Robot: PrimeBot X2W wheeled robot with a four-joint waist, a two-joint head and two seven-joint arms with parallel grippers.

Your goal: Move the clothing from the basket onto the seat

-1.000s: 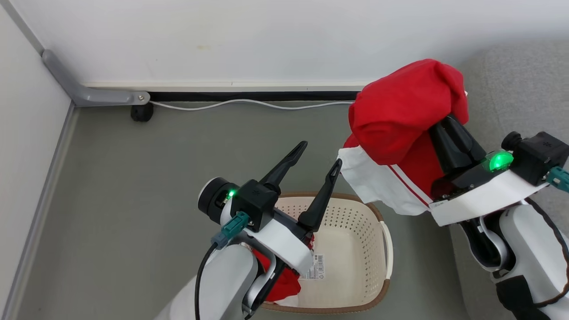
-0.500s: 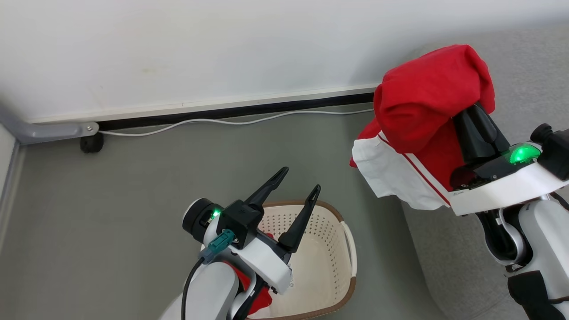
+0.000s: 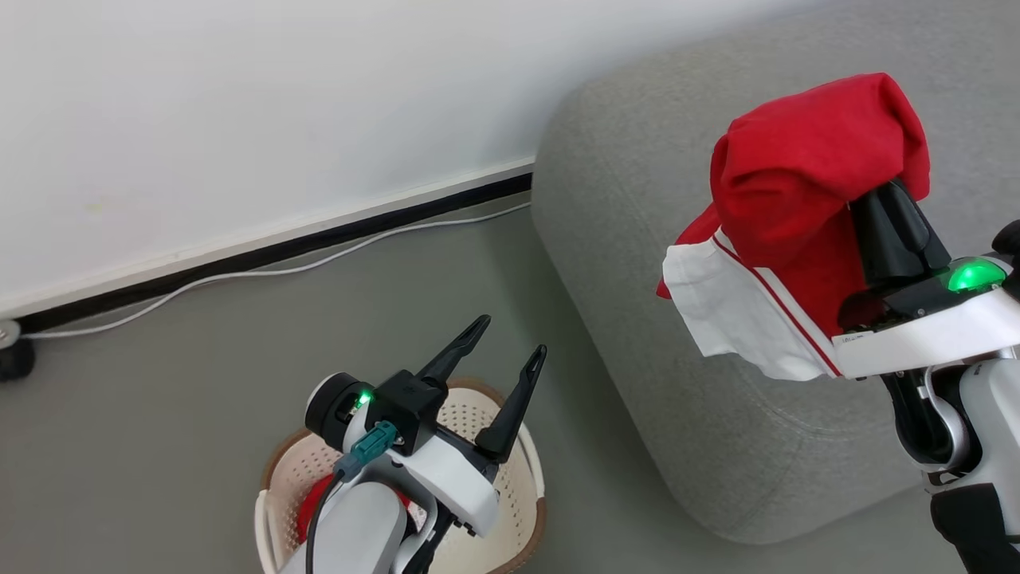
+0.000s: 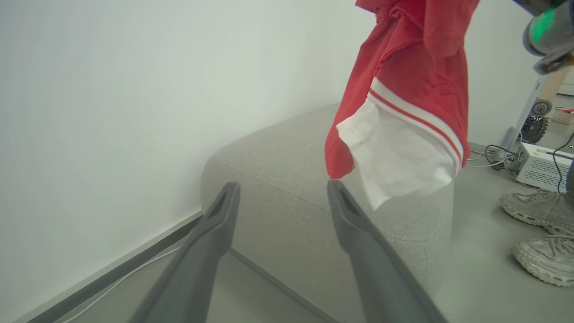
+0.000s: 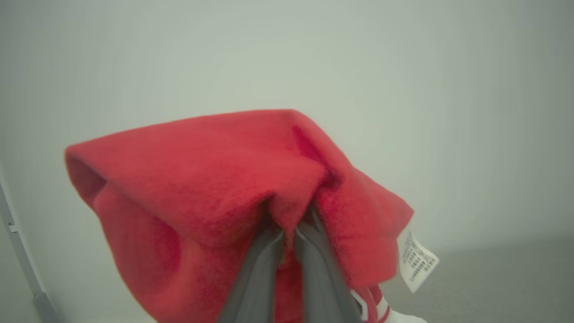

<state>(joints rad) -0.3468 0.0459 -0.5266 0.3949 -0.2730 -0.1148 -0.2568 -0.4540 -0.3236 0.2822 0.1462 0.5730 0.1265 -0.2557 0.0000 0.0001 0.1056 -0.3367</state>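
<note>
One left gripper [image 3: 512,335], one right gripper [image 5: 289,237], one basket [image 3: 529,477], one seat [image 3: 637,279], two shoes [image 4: 533,208]; seemingly two pieces of clothing: held garment [image 3: 813,167], half-hidden garment [image 3: 307,506].

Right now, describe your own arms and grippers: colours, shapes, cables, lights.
The left arm and right arm are pale grey, with white wrist collars and black housings. The left gripper has two long, tapering dark fingers. A teal connector with a black cable plugs in at its wrist, near a green light. The right gripper has the same dark fingers and a round green light.
</note>
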